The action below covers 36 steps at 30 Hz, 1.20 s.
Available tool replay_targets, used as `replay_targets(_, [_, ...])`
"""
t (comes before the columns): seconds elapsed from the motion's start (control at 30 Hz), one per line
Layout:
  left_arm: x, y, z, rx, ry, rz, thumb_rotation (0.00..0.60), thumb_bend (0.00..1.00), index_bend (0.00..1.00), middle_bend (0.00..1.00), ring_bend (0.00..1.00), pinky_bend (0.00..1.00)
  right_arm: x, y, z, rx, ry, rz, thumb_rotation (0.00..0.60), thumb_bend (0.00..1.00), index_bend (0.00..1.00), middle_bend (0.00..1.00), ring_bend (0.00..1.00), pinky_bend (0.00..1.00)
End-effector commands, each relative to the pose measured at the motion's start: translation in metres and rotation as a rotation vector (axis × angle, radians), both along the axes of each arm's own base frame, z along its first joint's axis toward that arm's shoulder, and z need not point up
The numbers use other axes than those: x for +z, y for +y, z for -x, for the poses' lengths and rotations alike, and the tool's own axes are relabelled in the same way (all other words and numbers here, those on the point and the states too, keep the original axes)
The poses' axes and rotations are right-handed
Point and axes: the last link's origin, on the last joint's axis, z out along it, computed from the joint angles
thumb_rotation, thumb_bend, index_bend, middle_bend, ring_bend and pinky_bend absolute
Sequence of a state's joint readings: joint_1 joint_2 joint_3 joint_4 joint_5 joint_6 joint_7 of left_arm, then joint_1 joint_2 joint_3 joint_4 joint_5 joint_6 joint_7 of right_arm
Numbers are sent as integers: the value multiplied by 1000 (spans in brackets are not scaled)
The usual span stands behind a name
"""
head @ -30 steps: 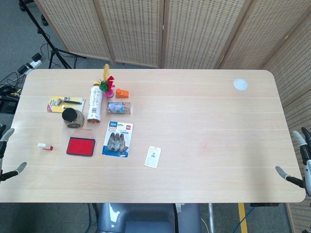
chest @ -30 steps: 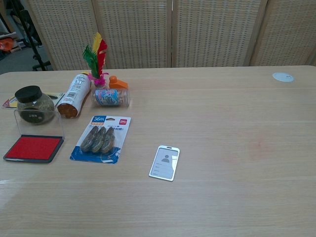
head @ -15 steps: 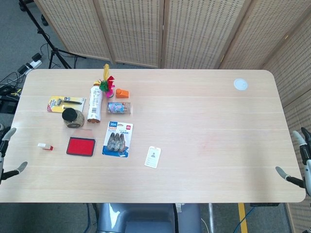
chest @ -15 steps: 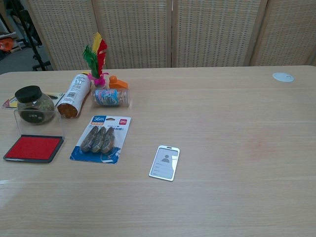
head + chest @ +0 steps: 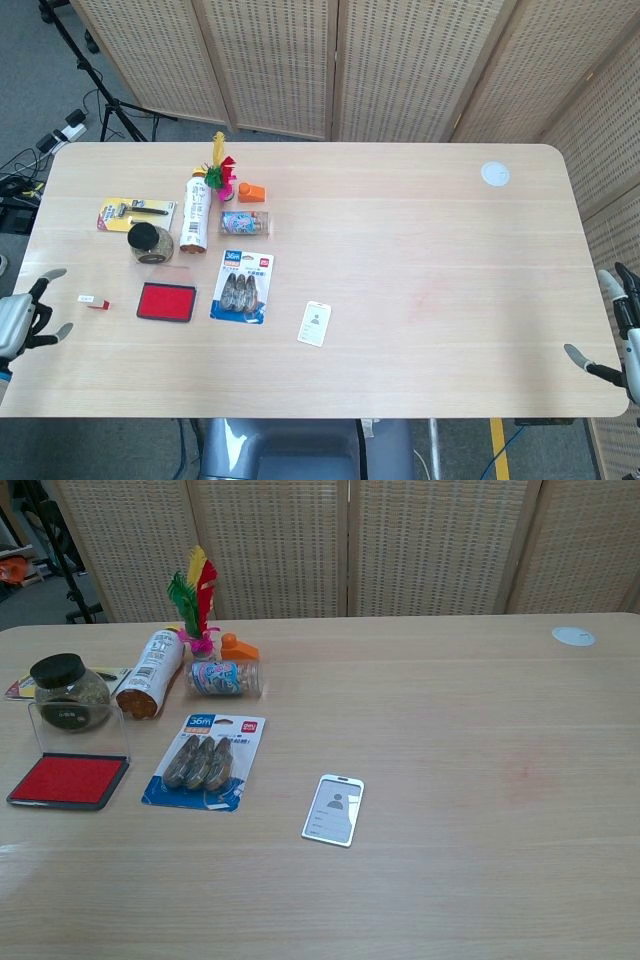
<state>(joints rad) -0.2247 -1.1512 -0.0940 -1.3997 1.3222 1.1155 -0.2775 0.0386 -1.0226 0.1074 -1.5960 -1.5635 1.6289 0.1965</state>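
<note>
My left hand [image 5: 22, 318] hovers over the table's left edge with fingers apart, holding nothing; the small red-and-white stamp [image 5: 93, 301] lies nearest to it. My right hand [image 5: 618, 335] hangs off the table's right edge, fingers spread and empty. Neither hand shows in the chest view. On the left half lie a red ink pad [image 5: 166, 301] [image 5: 67, 779], a dark-lidded glass jar [image 5: 149, 242] [image 5: 68, 692], a blue blister pack [image 5: 243, 286] [image 5: 203, 761] and a white ID card [image 5: 314, 323] [image 5: 334, 809].
A lying white bottle [image 5: 194, 209] [image 5: 148, 672], a feather shuttlecock [image 5: 221, 170] [image 5: 194, 595], an orange clip [image 5: 251, 191], a small clear jar [image 5: 245, 222] [image 5: 224, 677] and a razor pack [image 5: 135, 213] cluster at the back left. A white disc [image 5: 494, 173] [image 5: 573, 635] sits far right. Wicker screens stand behind.
My left hand has moved inward and down over the table's left edge, closer to the small stamp. The right hand has barely shifted. No object moved.
</note>
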Motion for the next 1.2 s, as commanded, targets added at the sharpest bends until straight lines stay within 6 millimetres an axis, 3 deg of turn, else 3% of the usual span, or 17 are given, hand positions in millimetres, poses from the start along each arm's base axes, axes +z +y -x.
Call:
replay_targets(0.03, [-11, 14, 10, 25, -47, 38, 600, 250, 322, 1000, 991, 894, -1, 0, 0, 1, -1, -4, 600, 0, 0, 0, 0, 0])
replay_targets(0.4, [-26, 32, 16, 1, -20, 84, 600, 236, 468, 1000, 991, 895, -2, 0, 0, 0, 0, -7, 600, 0, 0, 0, 0, 0])
replay_targets(0.77, [-30, 46, 18, 10, 104, 120, 600, 236, 472, 1000, 991, 894, -1, -1, 0, -3, -9, -3, 600, 0, 0, 0, 0, 0])
replay_targets(1.2, [-31, 61, 33, 99, 233, 139, 600, 278, 482, 1000, 990, 895, 2, 0, 2, -5, -24, 0, 600, 0, 0, 0, 0, 0])
